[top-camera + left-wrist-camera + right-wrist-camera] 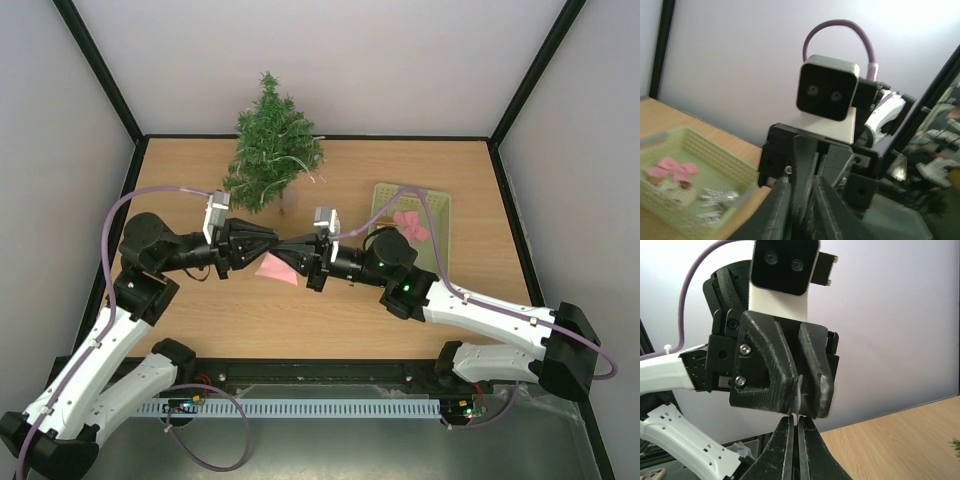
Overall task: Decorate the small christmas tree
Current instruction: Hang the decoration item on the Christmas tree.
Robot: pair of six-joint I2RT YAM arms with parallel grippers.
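Note:
The small christmas tree (pixel 270 145) stands upright at the back of the table, left of centre. My left gripper (pixel 284 245) and right gripper (pixel 303 248) meet tip to tip in front of it, above the table. A pink ornament (pixel 276 268) hangs just below where they meet. In the right wrist view, both the right gripper (pixel 796 422) and the left gripper (pixel 799 385) are shut on a thin white strip (pixel 798 390). In the left wrist view the left gripper (pixel 801 180) faces the right gripper (pixel 822 165); the strip is hidden there.
A pale green basket (pixel 440 215) lies at the right, behind the right arm, holding a pink bow (pixel 410 223). The left wrist view shows the basket (pixel 705 145) with the bow (pixel 675 169) and silver snowflakes (pixel 717 197). White walls enclose the table.

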